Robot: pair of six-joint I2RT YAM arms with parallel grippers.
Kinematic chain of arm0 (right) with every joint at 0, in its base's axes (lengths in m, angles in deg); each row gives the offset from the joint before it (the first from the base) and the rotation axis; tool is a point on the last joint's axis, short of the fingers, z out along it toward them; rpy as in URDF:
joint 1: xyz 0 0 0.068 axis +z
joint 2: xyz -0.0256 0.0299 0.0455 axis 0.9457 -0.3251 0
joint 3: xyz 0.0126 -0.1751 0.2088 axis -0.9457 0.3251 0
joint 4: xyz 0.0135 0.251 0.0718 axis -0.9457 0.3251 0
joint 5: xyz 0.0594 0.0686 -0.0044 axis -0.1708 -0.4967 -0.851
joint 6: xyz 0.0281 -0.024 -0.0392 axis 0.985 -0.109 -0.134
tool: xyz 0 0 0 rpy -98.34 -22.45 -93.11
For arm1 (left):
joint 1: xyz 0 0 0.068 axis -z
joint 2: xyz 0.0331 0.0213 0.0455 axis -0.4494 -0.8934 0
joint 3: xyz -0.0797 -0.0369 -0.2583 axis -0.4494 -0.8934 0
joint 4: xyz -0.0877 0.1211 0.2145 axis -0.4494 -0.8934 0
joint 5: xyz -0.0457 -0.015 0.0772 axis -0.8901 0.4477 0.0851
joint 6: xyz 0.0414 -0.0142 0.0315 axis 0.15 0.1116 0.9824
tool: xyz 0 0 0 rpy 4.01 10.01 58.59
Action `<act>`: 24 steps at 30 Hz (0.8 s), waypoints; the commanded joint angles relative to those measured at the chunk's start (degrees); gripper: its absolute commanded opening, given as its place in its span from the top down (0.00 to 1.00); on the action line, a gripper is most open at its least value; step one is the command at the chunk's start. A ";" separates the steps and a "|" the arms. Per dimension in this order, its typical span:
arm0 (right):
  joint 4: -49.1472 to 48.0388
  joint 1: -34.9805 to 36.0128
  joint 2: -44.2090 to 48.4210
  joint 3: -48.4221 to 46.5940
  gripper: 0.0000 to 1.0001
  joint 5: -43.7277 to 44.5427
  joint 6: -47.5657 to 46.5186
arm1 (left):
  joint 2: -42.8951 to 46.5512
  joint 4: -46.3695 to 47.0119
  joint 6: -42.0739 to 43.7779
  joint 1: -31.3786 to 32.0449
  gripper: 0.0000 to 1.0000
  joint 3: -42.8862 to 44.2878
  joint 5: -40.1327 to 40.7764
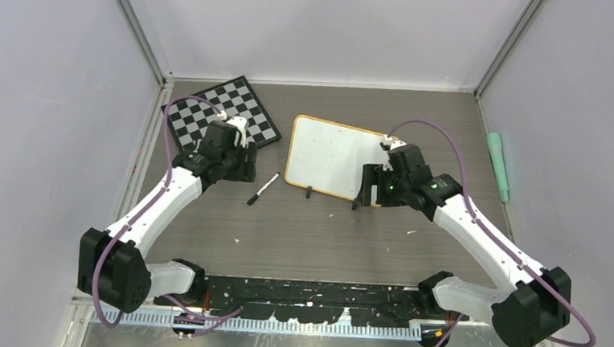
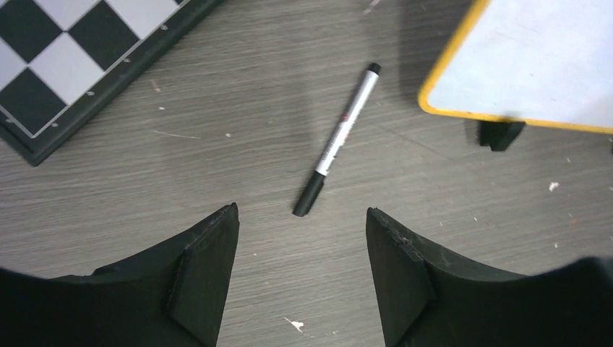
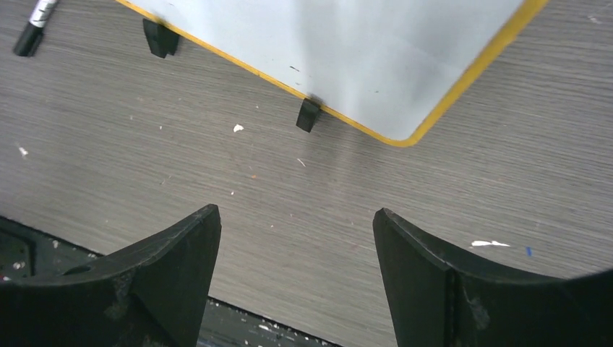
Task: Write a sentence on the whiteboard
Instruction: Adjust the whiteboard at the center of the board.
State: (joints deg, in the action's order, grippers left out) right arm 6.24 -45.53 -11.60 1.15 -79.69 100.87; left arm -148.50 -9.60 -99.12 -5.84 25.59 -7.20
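Grey wood-grain table (image 1: 323, 247) runs under both my arms. On it, middle to right and toward the far side, lies the whiteboard (image 1: 329, 155). Its long axis runs left-right in the top view, turned slightly clockwise so the right end sits nearer me. It has a yellow-orange rim and a plain white face, apart from a few tiny specks that could be dirt or ink; too small to tell.

The chessboard (image 1: 223, 116) sits far-left, rotated diamond-wise, its right corner close to the whiteboard.

My right gripper (image 3: 296, 213) hangs over bare table just near of the whiteboard's near-right rounded corner, jaws spread wide with nothing between them. My left gripper (image 2: 302, 213) hangs left of the whiteboard, near the chessboard's near corner, jaws only part open and holding nothing.

The marker (image 2: 336, 141) lies on the table between chessboard and whiteboard, touching neither. Its long axis runs diagonally from near-left to far-right, with the black capped end nearest my left fingertips and the other end pointing toward the whiteboard's near-left corner.

Two black feet clips (image 3: 309, 114) sit on the whiteboard's near long edge, sticking out toward me.
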 commanded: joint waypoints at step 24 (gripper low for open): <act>-25.12 13.22 -20.30 7.82 0.50 23.95 13.63 | 3.54 4.66 -2.45 -4.03 0.31 0.46 7.77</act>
State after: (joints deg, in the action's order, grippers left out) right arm -14.52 -32.53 -29.78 8.67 -58.62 112.26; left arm -147.04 -8.29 -100.85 -9.25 25.56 -0.49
